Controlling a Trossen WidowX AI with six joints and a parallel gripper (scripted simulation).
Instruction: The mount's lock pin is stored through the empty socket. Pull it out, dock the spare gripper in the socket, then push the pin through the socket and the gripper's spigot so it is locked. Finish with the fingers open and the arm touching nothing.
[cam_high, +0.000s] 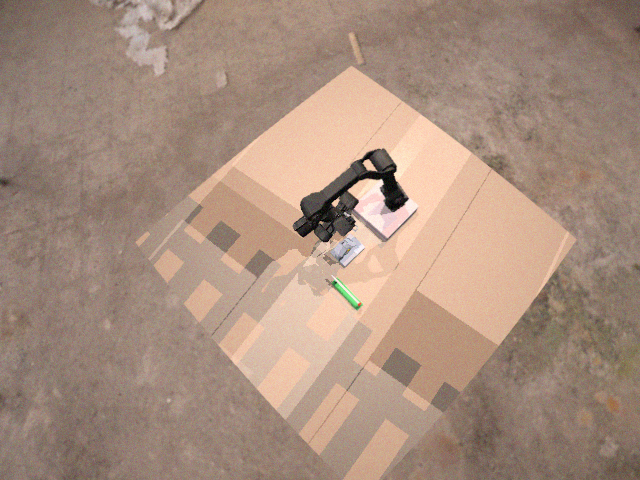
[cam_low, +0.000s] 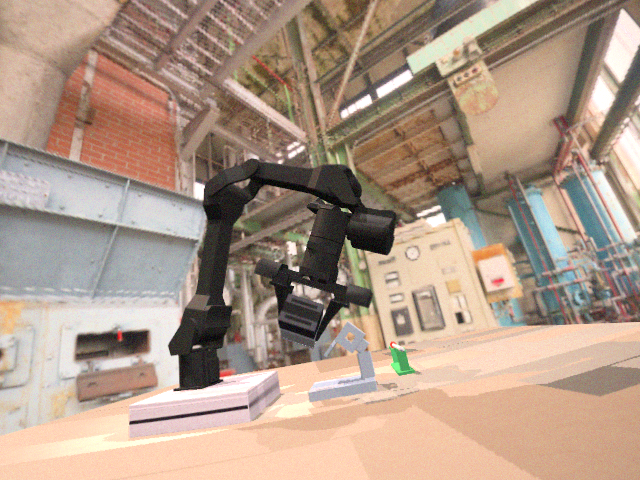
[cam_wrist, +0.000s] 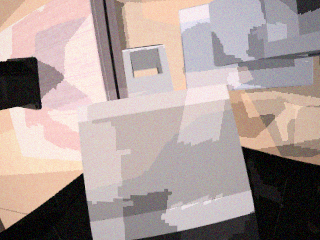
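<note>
My gripper (cam_high: 338, 215) (cam_low: 303, 316) is shut on the spare gripper (cam_low: 299, 321) (cam_wrist: 150, 150), a block whose spigot (cam_wrist: 167, 77) has a square hole and points away from my fingers. The spare gripper hangs in the air between the arm base and the mount, clear of the table. The blue-grey mount (cam_high: 357, 249) (cam_low: 343, 388) (cam_wrist: 197, 50) stands on the table with its tilted square socket (cam_low: 360, 344) raised on a post; the opening shows with no pin through it. The lock pin (cam_high: 334, 279) (cam_low: 398, 346), white with a red end, lies on the green rest (cam_high: 345, 293) (cam_low: 402, 362).
The arm stands on a pale pink-white slab (cam_high: 385, 229) (cam_low: 191, 415) (cam_wrist: 55, 30) beside the mount. The green rest is beyond the mount from the arm base. The patterned table top (cam_high: 454, 232) has its edges well outside these objects.
</note>
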